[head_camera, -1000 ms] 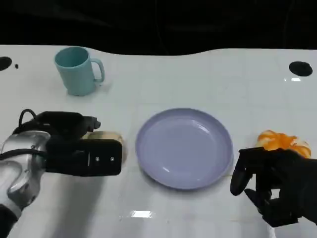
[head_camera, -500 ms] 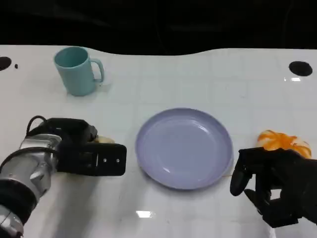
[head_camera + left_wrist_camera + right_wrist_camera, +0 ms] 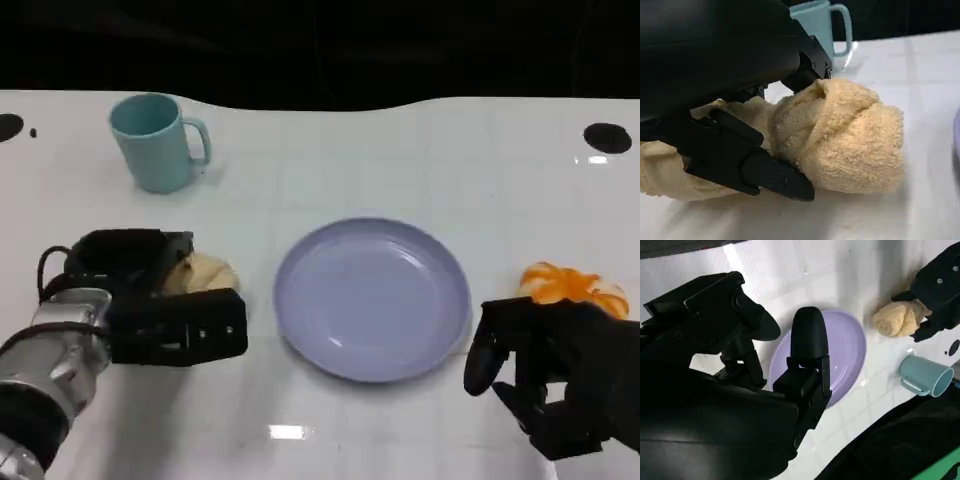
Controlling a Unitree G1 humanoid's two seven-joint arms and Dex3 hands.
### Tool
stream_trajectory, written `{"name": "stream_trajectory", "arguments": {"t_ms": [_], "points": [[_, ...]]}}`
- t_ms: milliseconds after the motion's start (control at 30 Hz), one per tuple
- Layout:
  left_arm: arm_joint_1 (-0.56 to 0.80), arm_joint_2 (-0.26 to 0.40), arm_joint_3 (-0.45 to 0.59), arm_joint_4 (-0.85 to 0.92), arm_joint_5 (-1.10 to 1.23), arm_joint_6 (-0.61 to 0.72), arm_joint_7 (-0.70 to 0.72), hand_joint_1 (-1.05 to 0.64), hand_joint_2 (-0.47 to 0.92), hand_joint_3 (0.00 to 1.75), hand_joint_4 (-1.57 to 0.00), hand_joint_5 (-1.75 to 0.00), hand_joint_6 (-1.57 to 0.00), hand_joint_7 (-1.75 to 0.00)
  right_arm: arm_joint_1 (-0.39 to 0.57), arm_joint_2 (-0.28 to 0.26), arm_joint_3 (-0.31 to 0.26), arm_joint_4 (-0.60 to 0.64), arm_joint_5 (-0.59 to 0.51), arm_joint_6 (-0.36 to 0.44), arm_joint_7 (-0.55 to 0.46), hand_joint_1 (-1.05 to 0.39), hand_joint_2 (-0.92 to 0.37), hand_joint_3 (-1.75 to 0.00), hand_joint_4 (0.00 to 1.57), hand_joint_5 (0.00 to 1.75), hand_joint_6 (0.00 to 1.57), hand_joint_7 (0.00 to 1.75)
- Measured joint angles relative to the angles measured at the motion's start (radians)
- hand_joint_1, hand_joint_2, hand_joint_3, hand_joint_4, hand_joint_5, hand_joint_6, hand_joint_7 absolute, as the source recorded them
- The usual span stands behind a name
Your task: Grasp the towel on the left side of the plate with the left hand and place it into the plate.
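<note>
White table (image 3: 420,150) carrying everything; lavender plate (image 3: 372,298) lying near the middle of the table; teal mug (image 3: 155,142) standing toward the far left corner; orange object (image 3: 565,282) lying off toward the right edge. Left hand (image 3: 160,305) closed around the rolled beige towel (image 3: 203,273) just left of the plate, fingers (image 3: 755,167) clamped on both sides of the roll, long axis pointing roughly toward the plate. Right hand (image 3: 555,375) hovering beyond the plate's right rim, fingers apart and holding nothing; left hand about equally near, needing only a short rightward carry over the rim.
</note>
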Motion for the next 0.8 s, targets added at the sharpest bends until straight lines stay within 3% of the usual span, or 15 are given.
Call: {"name": "stream_trajectory", "arguments": {"t_ms": [167,467,533,600,667,800], "points": [[0.003,-0.003,0.053,-0.024,-0.058,-0.032,0.045,-0.23,0.82,0.51,-0.84,-1.75,-0.56,-1.73,-0.001,0.001,0.004,0.000,-0.002,0.012,-0.003,0.01,-0.54,-1.11,0.74,1.75,0.72,1.42],[0.023,-0.028,0.091,-0.164,-0.098,-0.044,0.044,-0.23,0.80,0.49,-0.85,-1.75,-0.58,-1.75,-0.005,0.010,0.004,0.005,-0.002,0.012,-0.008,-0.01,-0.54,-1.11,0.74,1.75,0.71,1.43],[0.027,-0.032,0.092,-0.212,-0.100,-0.041,0.027,-0.23,0.69,0.74,-0.87,-1.75,-0.61,-1.75,-0.004,0.010,0.004,0.006,-0.004,0.012,-0.008,-0.01,-0.55,-1.10,0.73,1.75,0.71,1.43],[0.030,-0.040,0.096,-0.266,-0.109,-0.037,0.010,-0.23,0.62,0.87,-0.89,-1.75,-0.62,-1.75,-0.005,0.009,0.004,0.006,-0.007,0.012,-0.008,-0.01,-0.56,-1.09,0.72,1.75,0.70,1.43],[0.032,-0.052,0.096,-0.327,-0.118,-0.018,-0.020,-0.22,0.59,0.84,-0.88,-1.75,-0.68,-1.55,-0.004,0.007,0.004,0.006,-0.012,0.014,-0.007,0.00,-0.56,-1.09,0.72,1.75,0.70,1.43],[0.036,-0.085,0.085,-0.446,-0.115,0.022,-0.083,-0.21,0.59,0.84,-0.88,-1.75,-0.62,-1.72,-0.003,0.003,0.004,0.006,-0.016,0.014,-0.007,0.00,-0.56,-1.08,0.72,1.75,0.70,1.42]]}}
